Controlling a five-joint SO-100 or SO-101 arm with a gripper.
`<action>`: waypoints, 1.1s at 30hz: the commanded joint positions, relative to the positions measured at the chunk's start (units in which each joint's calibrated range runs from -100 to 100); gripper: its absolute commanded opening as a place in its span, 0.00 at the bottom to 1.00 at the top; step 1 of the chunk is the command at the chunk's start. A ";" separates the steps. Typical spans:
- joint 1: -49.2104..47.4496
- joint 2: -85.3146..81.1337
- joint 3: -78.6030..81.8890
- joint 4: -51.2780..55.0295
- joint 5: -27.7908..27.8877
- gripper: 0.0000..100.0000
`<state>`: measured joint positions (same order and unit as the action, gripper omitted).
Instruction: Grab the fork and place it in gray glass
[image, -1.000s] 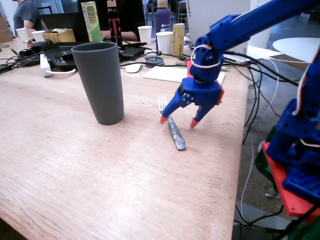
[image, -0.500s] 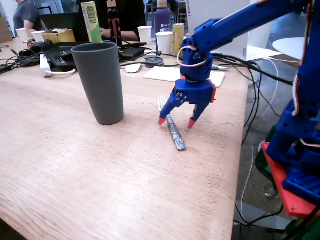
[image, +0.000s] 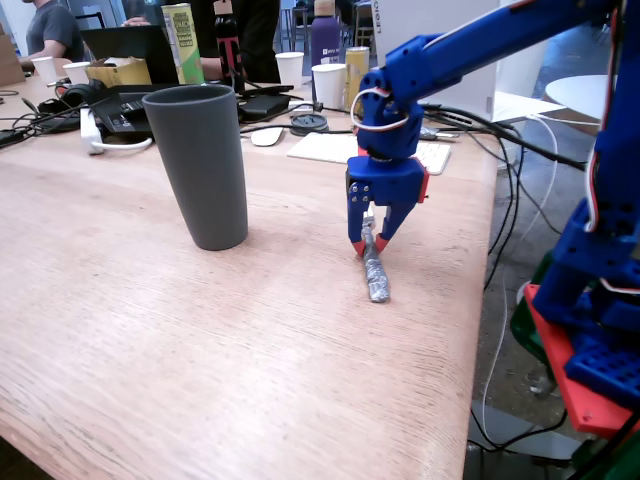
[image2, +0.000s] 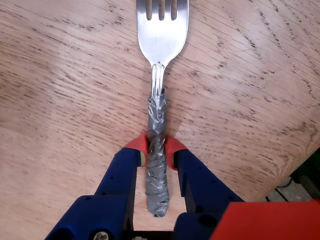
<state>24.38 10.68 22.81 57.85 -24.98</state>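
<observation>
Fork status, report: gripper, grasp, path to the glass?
Gripper shut on fork at its taped handle. Fork lying on table, not lifted. Gray glass upright at left in fixed view, path clear.

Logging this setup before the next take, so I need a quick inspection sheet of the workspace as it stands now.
Surface: light wooden table, bare in front.
Job's things: silver metal fork with foil-wrapped handle lying flat; tall dark-gray tumbler upright, apart from it.
Clutter: white paper cups, bottles and cans, white keyboard at the far edge.
Gripper: blue two-finger gripper with red tips closed on the fork's wrapped handle.
Cables: black cables hanging off the right edge in the fixed view.
Surroundings: people seated behind.
</observation>
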 joint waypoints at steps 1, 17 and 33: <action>-1.54 -0.90 0.64 0.53 0.39 0.00; -1.70 -52.02 0.83 0.53 17.19 0.00; -1.54 -45.93 -4.17 -38.06 26.32 0.00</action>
<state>22.78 -40.34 24.35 29.61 1.20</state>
